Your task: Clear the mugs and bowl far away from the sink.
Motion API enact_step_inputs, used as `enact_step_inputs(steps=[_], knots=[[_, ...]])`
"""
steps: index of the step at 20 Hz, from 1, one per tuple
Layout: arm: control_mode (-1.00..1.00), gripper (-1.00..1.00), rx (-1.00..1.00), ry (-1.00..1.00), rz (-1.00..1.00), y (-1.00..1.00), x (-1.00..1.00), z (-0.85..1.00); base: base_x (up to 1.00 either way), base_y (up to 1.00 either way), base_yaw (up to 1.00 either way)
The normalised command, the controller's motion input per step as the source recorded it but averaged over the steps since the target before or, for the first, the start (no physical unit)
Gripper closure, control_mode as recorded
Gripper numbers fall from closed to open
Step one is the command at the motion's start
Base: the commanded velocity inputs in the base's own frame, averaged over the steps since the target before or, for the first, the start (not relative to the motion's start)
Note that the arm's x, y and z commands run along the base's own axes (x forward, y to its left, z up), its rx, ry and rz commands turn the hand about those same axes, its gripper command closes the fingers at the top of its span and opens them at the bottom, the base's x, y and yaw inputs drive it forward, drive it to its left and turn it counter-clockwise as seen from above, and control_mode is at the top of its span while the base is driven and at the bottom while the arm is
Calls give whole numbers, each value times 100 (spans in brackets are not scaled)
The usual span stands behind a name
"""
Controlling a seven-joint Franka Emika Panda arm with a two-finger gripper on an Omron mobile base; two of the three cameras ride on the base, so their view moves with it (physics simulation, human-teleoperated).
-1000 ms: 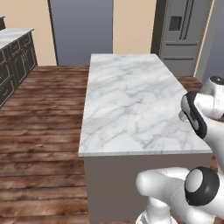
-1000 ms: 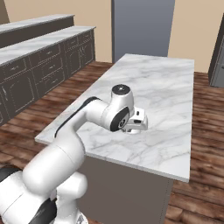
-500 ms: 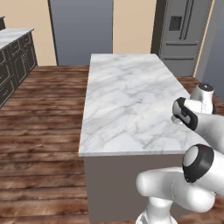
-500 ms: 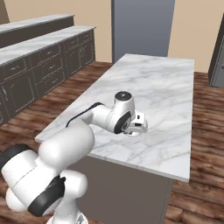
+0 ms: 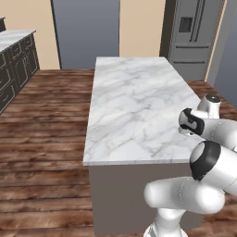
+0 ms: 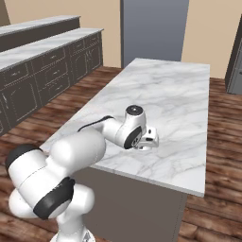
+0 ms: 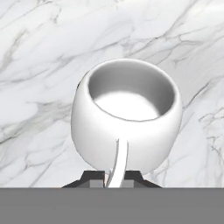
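A squat white mug (image 7: 127, 127) sits right in front of the hand, mouth up and tipped toward the camera, its thin handle running down between the finger tips. My gripper (image 7: 116, 180) is shut on that handle. The hand holds the mug low over the near right part of the marble island (image 6: 179, 85), close to the top; I cannot tell if it touches. From the sides the gripper (image 6: 150, 142) (image 5: 184, 131) hangs just above the marble. The bowl and the sink are out of view.
The island top (image 5: 129, 102) is bare white marble with its near edge just below the hand. Dark cabinets (image 6: 42, 71) line the left wall, a steel fridge (image 5: 192, 32) stands at the back right, and wood floor (image 5: 41, 139) surrounds the island.
The arm has folded down and the hand has sunk with the mug toward the island top, drifting slightly away from its right edge. The grip stays shut.
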Motion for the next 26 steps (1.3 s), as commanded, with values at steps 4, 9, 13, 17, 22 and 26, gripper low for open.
enact_step_inputs(steps=[4,9,13,17,22,26], knots=[[-100,100,0,0,1,0,1,-21,0,0,0],[-100,100,1,0,0,0,0,-21,0,0,0],[-100,100,0,0,0,0,1,-17,0,0,0],[-100,100,0,-2,0,0,9,-9,0,0,0],[-100,100,0,-5,0,0,21,-7,0,0,0],[-100,100,0,-7,0,0,25,-13,0,0,0]])
